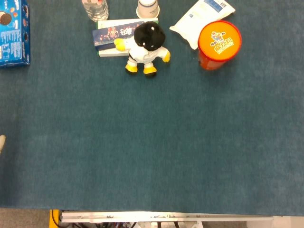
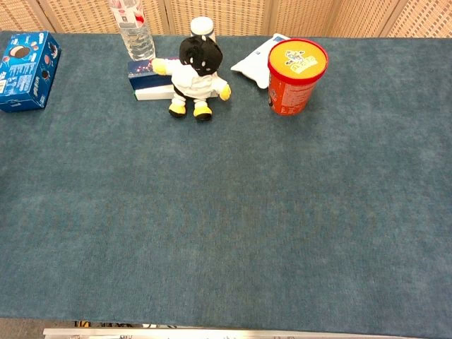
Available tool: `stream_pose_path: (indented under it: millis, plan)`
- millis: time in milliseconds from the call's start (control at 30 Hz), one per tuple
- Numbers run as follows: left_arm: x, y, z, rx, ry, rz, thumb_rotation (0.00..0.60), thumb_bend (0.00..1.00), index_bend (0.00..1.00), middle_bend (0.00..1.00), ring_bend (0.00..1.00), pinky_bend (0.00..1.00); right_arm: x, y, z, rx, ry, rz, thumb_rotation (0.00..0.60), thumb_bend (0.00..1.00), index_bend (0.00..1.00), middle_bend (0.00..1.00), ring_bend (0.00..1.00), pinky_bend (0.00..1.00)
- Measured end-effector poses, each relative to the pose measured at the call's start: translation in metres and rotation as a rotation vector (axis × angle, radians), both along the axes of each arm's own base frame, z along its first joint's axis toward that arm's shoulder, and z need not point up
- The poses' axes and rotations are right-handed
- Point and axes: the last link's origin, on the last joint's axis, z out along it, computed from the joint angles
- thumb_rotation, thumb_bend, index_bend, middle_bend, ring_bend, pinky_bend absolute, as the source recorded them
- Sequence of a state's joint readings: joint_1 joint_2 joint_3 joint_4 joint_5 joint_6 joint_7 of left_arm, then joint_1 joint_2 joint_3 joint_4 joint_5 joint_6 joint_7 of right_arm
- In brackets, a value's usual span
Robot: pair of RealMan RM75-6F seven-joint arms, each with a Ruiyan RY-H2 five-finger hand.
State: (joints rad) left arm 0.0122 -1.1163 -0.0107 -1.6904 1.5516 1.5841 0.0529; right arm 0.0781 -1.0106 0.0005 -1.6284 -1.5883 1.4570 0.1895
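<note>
neither hand in view, state unknowable. doll (image 2: pixel 192 76) sits against box (image 2: pixel 147 82), can (image 2: pixel 295 76) nearby. step: pre-reach; next calls for an approach.

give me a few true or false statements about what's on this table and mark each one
1. The plush toy sits in front of a flat box. True.
2. The orange canister lies on its side. False: it stands upright with its lid facing up.
3. A blue cookie box lies near the table's far left corner. True.
4. A hand grips the water bottle. False: no hand touches it, and neither view shows a hand for certain.
5. The white pouch lies beside the orange canister. True.
6. The plush toy wears a red outfit. False: its outfit is white, with yellow hands and feet.
</note>
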Motion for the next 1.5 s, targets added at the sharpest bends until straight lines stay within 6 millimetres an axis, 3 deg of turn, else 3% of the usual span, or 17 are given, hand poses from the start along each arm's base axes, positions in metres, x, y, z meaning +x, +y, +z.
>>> stream_pose_path:
  millis: [400, 600, 1200, 1500]
  plan:
    - [-0.001, -0.001, 0.000, 0.001, -0.004, 0.001, 0.600, 0.25, 0.06, 0.06, 0.04, 0.02, 0.007, -0.007, -0.003, 0.025, 0.009, 0.030, 0.600, 0.00, 0.00, 0.03, 0.00, 0.00]
    - [-0.001, -0.002, 0.000, 0.001, -0.008, 0.003, 0.600, 0.25, 0.06, 0.06, 0.04, 0.02, 0.019, -0.024, -0.009, 0.080, 0.006, 0.066, 0.600, 0.00, 0.00, 0.03, 0.00, 0.00]
    - [-0.001, -0.007, 0.003, 0.004, -0.014, -0.007, 0.600, 0.25, 0.06, 0.06, 0.04, 0.02, 0.115, -0.102, -0.067, 0.341, -0.049, 0.217, 0.600, 0.00, 0.00, 0.00, 0.00, 0.00]
    - [-0.002, -0.013, 0.007, 0.012, -0.020, -0.003, 0.600, 0.25, 0.06, 0.06, 0.04, 0.02, 0.174, -0.147, -0.114, 0.413, -0.080, 0.250, 0.600, 0.00, 0.00, 0.00, 0.00, 0.00]
